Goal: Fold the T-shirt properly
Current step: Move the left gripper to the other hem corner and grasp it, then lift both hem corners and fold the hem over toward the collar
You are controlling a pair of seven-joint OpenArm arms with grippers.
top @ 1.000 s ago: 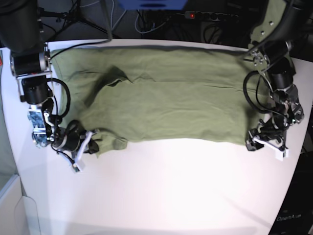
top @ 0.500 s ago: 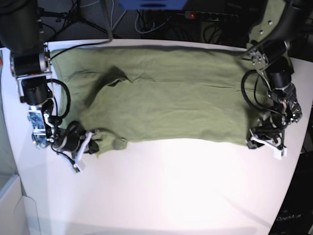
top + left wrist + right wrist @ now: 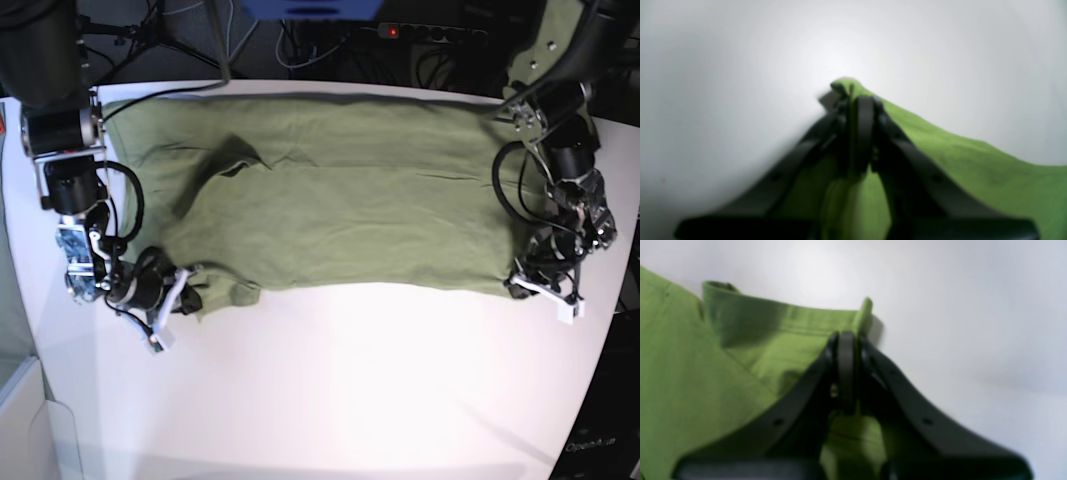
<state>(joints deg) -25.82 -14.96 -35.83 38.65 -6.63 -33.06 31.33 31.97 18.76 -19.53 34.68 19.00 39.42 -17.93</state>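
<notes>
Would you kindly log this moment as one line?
left gripper: shut on T-shirt corner | right gripper: shut on T-shirt edge | table

1 T-shirt (image 3: 330,190), 2 claws, left (image 3: 520,288) and right (image 3: 185,290), 1 table (image 3: 380,390).

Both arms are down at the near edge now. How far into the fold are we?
Early. Done: T-shirt spread flat on the table. In hand: right gripper and left gripper each shut on a near corner. Left: lifting that edge over; no fold made yet.

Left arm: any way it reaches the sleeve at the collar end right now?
Probably not. The left gripper is shut on the T-shirt hem corner at the opposite end; the right gripper already pinches that sleeve area, so it would have to release first.
</notes>
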